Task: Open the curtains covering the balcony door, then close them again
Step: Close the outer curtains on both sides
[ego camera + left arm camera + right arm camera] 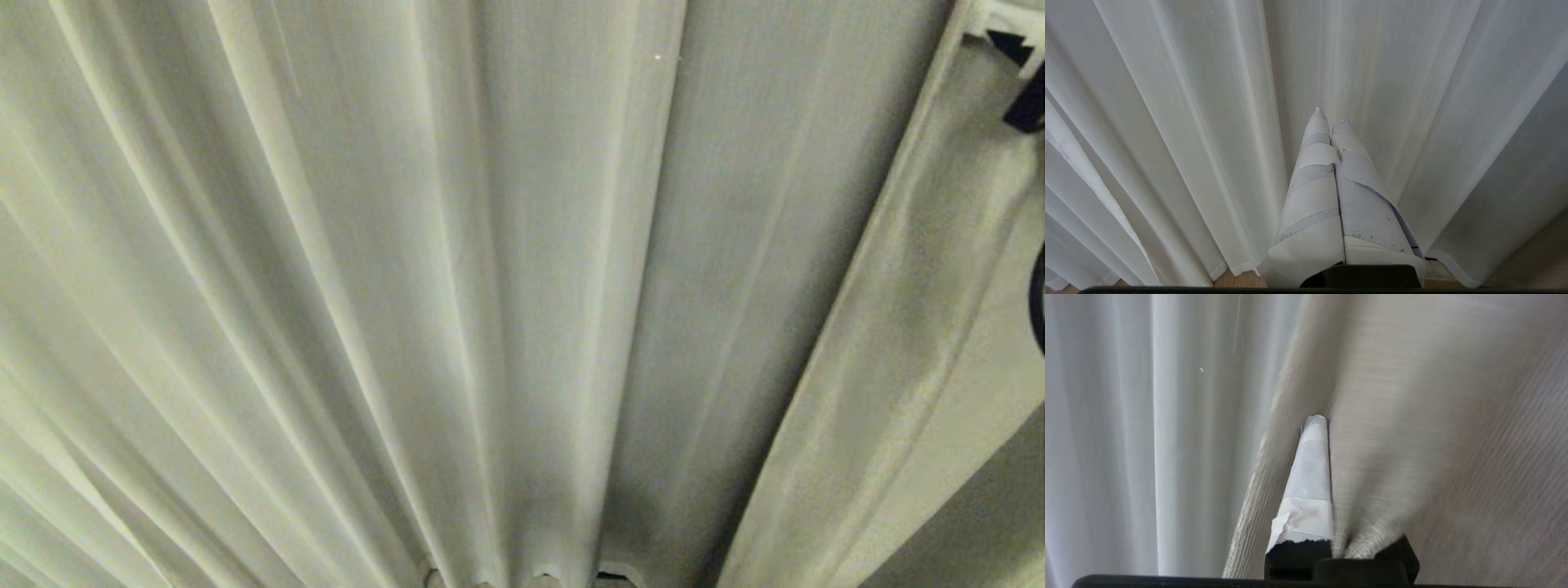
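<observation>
Two taped fingers (1316,196) of the left gripper (1331,116) sit pressed together, empty, pointing at the curtains (1188,122). The right gripper (1327,424) is clamped on a fold of curtain fabric (1392,457), apparently pinched between its fingers (1308,477). Only the left wrist view shows the wooden floor (1241,279) under the hem; the head view is filled with pleats.

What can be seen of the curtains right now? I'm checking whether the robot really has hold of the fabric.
The curtains are cream off-white fabric with a fine woven texture, hanging in long vertical pleats that fill the head view; no glass shows. Their hems end just above a wooden floor. The right gripper is shut on a fold of curtain: cloth runs between its taped fingers, and that panel is pulled slantwise, streaked with motion blur. The left gripper is shut and points at the pleats without holding them.
</observation>
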Tool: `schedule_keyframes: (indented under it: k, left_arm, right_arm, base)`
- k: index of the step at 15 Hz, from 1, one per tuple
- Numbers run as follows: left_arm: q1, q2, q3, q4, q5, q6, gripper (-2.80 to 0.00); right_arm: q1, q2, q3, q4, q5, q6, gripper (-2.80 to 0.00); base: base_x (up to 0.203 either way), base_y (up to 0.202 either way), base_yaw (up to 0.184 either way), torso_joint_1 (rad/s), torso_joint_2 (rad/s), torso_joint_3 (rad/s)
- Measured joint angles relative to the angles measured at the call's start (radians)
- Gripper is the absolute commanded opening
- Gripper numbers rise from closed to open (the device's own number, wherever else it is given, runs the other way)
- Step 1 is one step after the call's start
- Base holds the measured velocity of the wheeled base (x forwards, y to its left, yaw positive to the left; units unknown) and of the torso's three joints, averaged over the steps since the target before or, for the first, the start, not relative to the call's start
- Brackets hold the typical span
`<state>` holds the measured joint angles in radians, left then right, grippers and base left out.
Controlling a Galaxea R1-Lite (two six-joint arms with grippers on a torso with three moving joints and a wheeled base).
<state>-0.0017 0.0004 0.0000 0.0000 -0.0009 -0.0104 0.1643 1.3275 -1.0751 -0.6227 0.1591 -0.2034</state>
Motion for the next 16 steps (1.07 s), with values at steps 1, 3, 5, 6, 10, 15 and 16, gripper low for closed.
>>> schedule_keyframes:
  k: [1,3,5,6,10,15,16]
  left_arm:
    - [0.0,0.0,0.0,0.0,0.0,0.0,-2.8]
    - [0.0,0.0,0.0,0.0,0.0,0.0,-2.8]
    - [0.0,0.0,0.0,0.0,0.0,0.0,-2.8]
    - [0.0,0.0,0.0,0.0,0.0,0.0,-2.8]
    - [0.0,0.0,0.0,0.0,0.0,0.0,-2.8]
    - [0.0,0.0,0.0,0.0,0.0,0.0,-2.8]
    - [0.0,0.0,0.0,0.0,0.0,0.0,-2.8]
  right_arm:
    - [0.036,0.028,-0.017,-0.003,-0.029,-0.035,-2.8]
    - [0.095,0.094,-0.078,-0.003,-0.073,-0.067,-2.8]
    - [0.154,0.179,-0.177,-0.011,-0.136,-0.079,-2.8]
    - [0.187,0.231,-0.238,-0.021,-0.178,-0.087,-2.8]
    - [0.33,0.421,-0.458,-0.047,-0.309,-0.14,-2.8]
    - [0.485,0.585,-0.621,-0.051,-0.351,-0.205,-2.8]
    - [0.51,0.608,-0.64,-0.051,-0.351,-0.218,-2.8]
  base:
    - [0.0,0.0,0.0,0.0,0.0,0.0]
    - [0.0,0.0,0.0,0.0,0.0,0.0]
    - [0.0,0.0,0.0,0.0,0.0,0.0]
    - [0.0,0.0,0.0,0.0,0.0,0.0]
    - [0.0,0.0,0.0,0.0,0.0,0.0]
    - [0.0,0.0,0.0,0.0,0.0,0.0]
    - [0.0,0.0,0.0,0.0,0.0,0.0]
